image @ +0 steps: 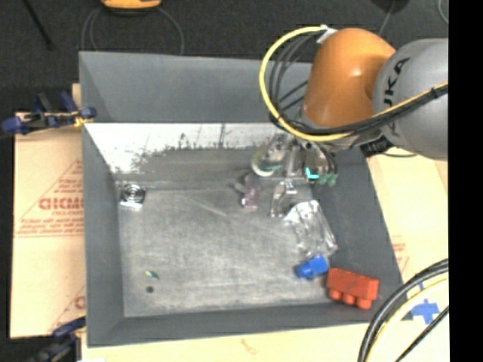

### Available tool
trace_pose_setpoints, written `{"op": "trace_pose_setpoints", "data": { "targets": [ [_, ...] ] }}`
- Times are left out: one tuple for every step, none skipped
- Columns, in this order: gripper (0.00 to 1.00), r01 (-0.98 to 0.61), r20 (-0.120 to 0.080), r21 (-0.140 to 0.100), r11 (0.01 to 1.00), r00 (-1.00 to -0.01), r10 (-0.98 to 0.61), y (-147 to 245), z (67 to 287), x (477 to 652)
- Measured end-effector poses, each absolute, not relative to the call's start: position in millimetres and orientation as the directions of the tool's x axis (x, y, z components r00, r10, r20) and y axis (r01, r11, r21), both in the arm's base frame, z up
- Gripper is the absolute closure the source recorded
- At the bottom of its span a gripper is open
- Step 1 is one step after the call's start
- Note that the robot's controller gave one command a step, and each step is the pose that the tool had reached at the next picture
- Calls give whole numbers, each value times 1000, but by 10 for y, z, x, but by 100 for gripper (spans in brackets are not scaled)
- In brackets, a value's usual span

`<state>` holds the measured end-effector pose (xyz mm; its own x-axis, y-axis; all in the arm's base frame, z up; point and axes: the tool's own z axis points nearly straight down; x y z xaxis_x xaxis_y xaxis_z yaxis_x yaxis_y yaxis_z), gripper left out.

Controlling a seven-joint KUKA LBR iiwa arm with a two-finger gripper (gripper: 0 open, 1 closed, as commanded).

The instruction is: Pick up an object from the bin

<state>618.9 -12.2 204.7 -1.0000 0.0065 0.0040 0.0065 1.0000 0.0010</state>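
Bin (102, 225) contents, right half first. Nearest the gripper is a crumpled piece of clear plastic (311, 228), lying on the floor just in front of it, toward the right wall. A small pale purplish thing (249, 199) lies just to the gripper's left, near the back wall. Further forward, in the front right corner, a small blue thing (309, 268) sits at the lower end of the clear plastic, touching it or very nearly. A red-orange studded brick (352, 287) lies just right of the blue one, at the foot of the right wall.

Left half: a small round shiny metal thing (132, 194) sits alone near the back left corner, well apart from the rest. A tiny dark speck (151, 276) lies toward the front left.

The arm comes in from the right, with an orange cover (343, 74) over the wrist and a yellow cable (266, 74) looped round it. The gripper (285, 193) is low in the back right part of the bin, close to the back wall, between the purplish thing and the clear plastic. A pale ring shape (264, 162) shows at its left side — cannot tell whether it is robot or bin item.

Gripper state: cannot tell whether it is apart or together, nor whether anything is clamped in it — its metal blends with the plastic and the floor. Its lower end appears to meet the upper edge of the clear plastic; contact uncertain.
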Motion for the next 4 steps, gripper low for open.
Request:
{"op": "trace_pose_setpoints", "data": {
  "targets": [
    [0,22,-5,-2,1000,-1000,22,-892,1049,5639],
    [0,12,-16,9,1000,-1000,12,-1032,1016,5455],
    [0,53,10,9,999,-999,53,-1264,789,6315],
    [100,53,-37,6,999,-998,53,-1248,820,6385]
  ]
}}
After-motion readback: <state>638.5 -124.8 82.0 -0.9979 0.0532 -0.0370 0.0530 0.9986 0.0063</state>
